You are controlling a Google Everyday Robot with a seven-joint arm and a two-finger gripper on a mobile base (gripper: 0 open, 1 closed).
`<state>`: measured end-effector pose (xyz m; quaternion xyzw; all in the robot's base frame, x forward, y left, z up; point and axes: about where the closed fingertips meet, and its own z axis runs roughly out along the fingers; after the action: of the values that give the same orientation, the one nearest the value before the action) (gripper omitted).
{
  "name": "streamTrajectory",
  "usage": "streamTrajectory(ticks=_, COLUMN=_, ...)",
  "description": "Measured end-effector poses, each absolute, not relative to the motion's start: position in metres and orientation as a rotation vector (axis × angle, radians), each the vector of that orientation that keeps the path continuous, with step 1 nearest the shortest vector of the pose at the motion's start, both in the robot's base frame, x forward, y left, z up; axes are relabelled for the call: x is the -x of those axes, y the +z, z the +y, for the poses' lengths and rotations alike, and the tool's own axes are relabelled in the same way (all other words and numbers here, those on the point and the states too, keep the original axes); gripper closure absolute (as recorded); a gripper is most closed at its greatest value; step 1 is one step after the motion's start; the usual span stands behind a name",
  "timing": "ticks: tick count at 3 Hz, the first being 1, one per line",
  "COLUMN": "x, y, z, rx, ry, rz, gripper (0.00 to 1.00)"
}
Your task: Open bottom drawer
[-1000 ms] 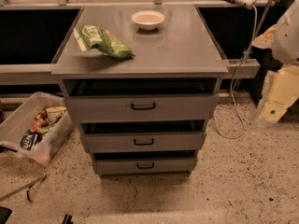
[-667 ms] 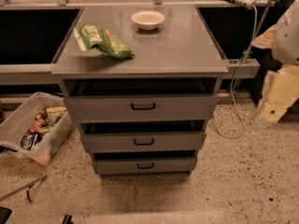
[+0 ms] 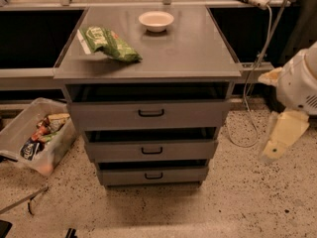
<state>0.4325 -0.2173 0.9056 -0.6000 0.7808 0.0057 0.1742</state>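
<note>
The arm hung at the right edge, its gripper [image 3: 280, 137] pointing down, apart from the cabinet [image 3: 148, 58]; it was open and empty. The bottom drawer [image 3: 152, 175] sat lowest, just above the floor [image 3: 237, 202].

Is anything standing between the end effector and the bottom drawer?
Nothing solid. The end effector hangs right of the cabinet; only a white cable looped on the floor lies between it and the bottom drawer.

pincer [image 3: 273, 147] right of bottom drawer [image 3: 153, 175], well apart
</note>
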Motion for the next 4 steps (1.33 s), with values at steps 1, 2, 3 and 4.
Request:
streamTrajectory(ticks=1, x=-0.421, y=0.827, z=-0.215, rx=1.609, ry=0.151, rz=2.236, gripper=0.0)
streamTrajectory(ticks=2, x=-0.406, y=0.727, z=-0.205, rx=1.509, ry=0.34, rz=2.27, gripper=0.0)
streamTrajectory(ticks=3, x=-0.408, y=0.657, z=-0.189, rx=1.423, ry=0.442, rz=2.214, gripper=0.0)
streamTrajectory(ticks=4, x=-0.42, y=0.652, z=-0.19, rx=1.396, ry=0.412, rz=2.198, gripper=0.0)
